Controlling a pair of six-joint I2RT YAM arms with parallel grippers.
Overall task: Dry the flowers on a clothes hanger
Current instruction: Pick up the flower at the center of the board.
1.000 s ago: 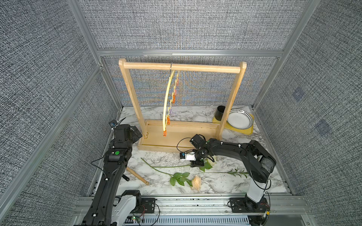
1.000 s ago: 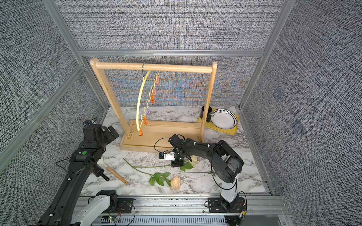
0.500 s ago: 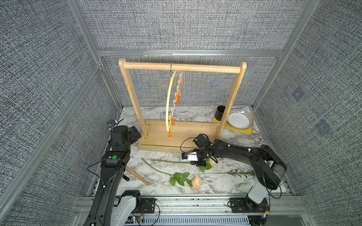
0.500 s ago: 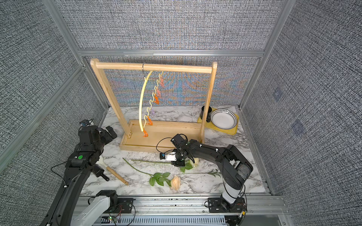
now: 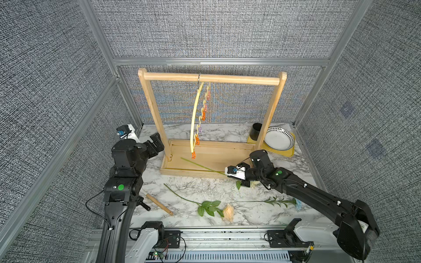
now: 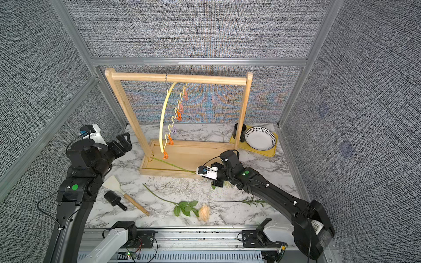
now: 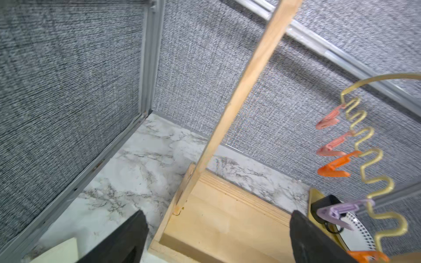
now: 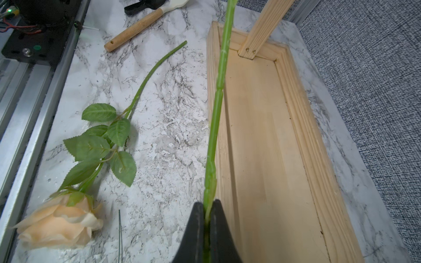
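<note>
Right hand (image 8: 206, 206) is clamped tight on the green stem of the cream-white rose (image 5: 202, 166). A second ago that flower lay flat on the counter (image 5: 189, 189). Now its stem slants across the front rim of the wooden rack (image 5: 216, 159), with the cut end over the base near the lowest orange clip (image 5: 193, 155) of the clothes hanger (image 5: 193, 123). The hanger, hooked on the rack's top rail, has turned a little since then.

The right arm holds its hand raised over the counter from the front right corner, stretched out further than before. The rose's pale head is tucked beneath the hand.

Left hand (image 5: 158, 145) gapes wide and holds nothing. Its arm has drawn back toward the left wall, elbow high, fingers pointing at the rack's left post.

The peach rose (image 5: 206, 204) and the pale blue bloom (image 5: 273, 201) lie near the counter's front edge, where they were.
</note>
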